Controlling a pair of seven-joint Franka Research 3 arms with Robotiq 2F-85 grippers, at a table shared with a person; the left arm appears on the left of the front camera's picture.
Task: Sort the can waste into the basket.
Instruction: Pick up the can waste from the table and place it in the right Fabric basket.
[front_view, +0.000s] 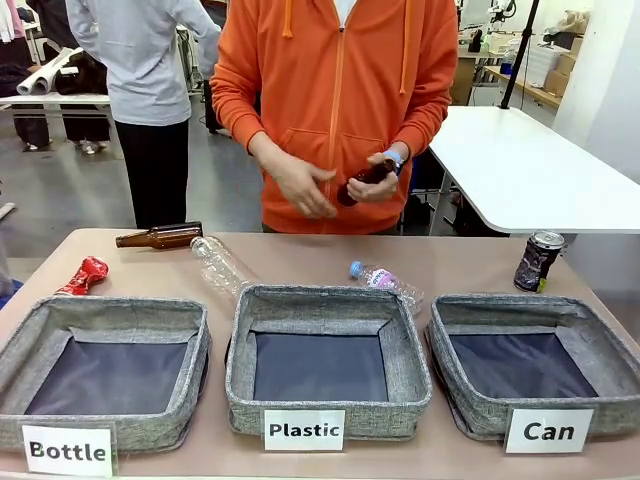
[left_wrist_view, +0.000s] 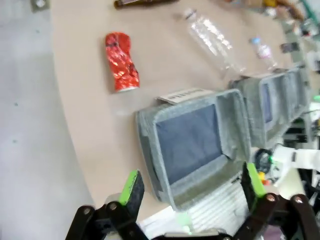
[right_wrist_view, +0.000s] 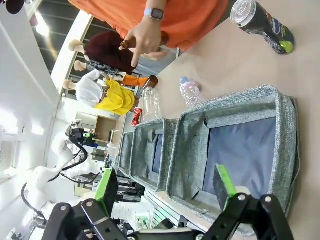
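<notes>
Left wrist view showing left gripper (left_wrist_view: 192, 181) gaping open, crushed red can (left_wrist_view: 121, 62) lying ahead, right wrist view showing right gripper (right_wrist_view: 165, 182) spreading open before Can basket (right_wrist_view: 235, 102), dark can (right_wrist_view: 262, 25) standing beyond

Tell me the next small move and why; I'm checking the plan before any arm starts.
Probably lower the open right gripper toward the upright dark can: it stands just behind the "Can" basket, on that arm's side, and nothing lies in the basket yet. The crushed red can lies far off by the "Bottle" bin, nearer the left gripper.
</notes>
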